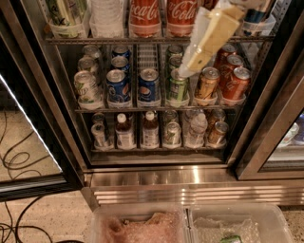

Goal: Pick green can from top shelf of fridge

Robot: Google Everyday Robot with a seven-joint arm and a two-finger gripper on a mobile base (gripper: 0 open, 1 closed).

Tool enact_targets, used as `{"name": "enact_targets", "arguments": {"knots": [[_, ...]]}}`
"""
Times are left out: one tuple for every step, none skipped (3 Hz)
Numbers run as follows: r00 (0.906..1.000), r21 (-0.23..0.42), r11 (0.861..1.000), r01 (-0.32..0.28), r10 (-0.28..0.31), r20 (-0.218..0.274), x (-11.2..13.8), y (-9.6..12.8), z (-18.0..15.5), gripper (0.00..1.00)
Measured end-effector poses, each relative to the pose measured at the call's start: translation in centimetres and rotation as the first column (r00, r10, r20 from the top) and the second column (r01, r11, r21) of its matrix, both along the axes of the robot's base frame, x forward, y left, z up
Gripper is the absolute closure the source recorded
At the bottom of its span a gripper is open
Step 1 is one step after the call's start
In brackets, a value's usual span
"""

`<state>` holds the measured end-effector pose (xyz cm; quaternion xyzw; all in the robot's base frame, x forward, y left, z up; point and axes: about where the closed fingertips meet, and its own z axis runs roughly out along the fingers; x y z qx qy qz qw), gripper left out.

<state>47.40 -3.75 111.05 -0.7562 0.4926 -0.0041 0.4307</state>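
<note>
Since the green can (64, 12) stands upright in the far-left holder of the top shelf (109, 41) of the fridge (156, 176), its lid cut off by the frame edge, the next move likely hinges on going left and up. The gripper (186, 70) hangs well to the can's right and lower, its tip over the middle rack's darker green can (176, 89). A white bottle (108, 16) and two Coca-Cola cans (145, 14) stand between. Can't tell if the gripper is open or closed; nothing visibly held.
</note>
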Motion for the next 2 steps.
{"name": "enact_targets", "arguments": {"knots": [[0.9985,0.052,0.997,-0.052,0.053,-0.014,1.1,3.3,-1.0,0.0],[0.9825,0.112,0.989,-0.092,0.109,-0.151,2.1,6.6,-4.3,0.0]]}}
